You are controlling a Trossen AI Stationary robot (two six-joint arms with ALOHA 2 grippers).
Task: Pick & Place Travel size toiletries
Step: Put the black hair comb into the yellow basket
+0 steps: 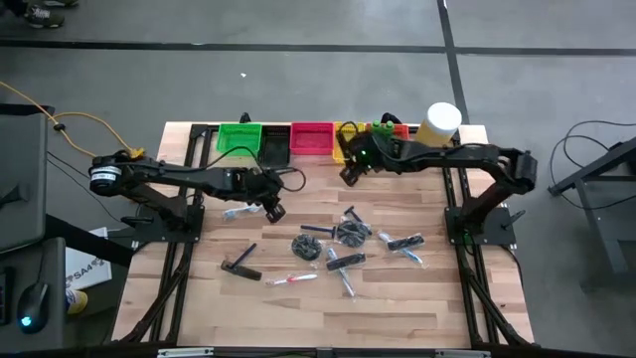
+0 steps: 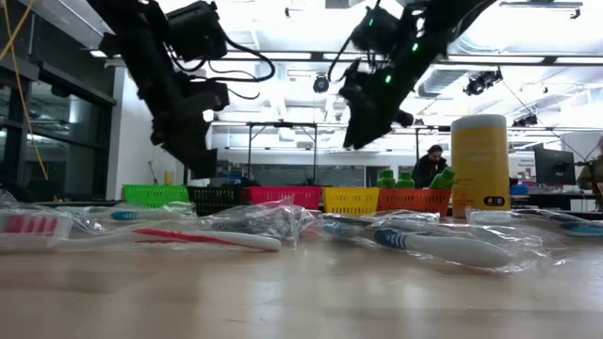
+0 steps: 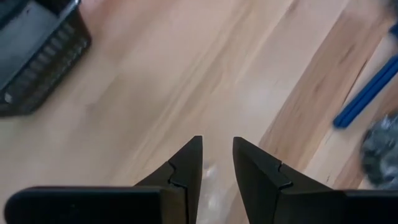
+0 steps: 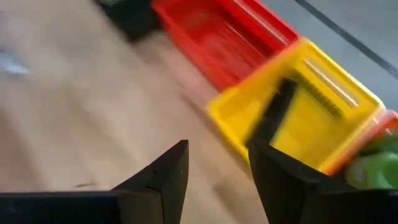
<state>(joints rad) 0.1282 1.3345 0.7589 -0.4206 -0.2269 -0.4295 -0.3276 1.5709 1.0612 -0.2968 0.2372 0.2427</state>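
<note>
The travel size toiletries lie loose mid-table: a black comb (image 1: 241,264), dark round discs (image 1: 307,246), and wrapped toothbrushes (image 1: 291,279) (image 2: 443,247). Another black comb (image 4: 273,115) lies aslant in the yellow bin (image 4: 323,118), just beyond my right gripper's fingertips. My right gripper (image 1: 348,174) (image 4: 217,155) hangs open above the table, just short of that bin. My left gripper (image 1: 273,211) (image 3: 217,149) hovers over bare wood near the black bin (image 3: 37,56), its fingers a narrow gap apart with nothing plainly between them. Little green bottles (image 2: 405,179) sit in the orange bin.
A row of bins lines the far edge: green (image 1: 238,137), black (image 1: 275,144), red (image 1: 311,139), yellow (image 1: 350,132) and orange (image 1: 399,129). A tall pale-yellow cylinder with a white lid (image 1: 440,124) stands at the far right. A wrapped toothbrush (image 1: 238,211) lies beside my left gripper.
</note>
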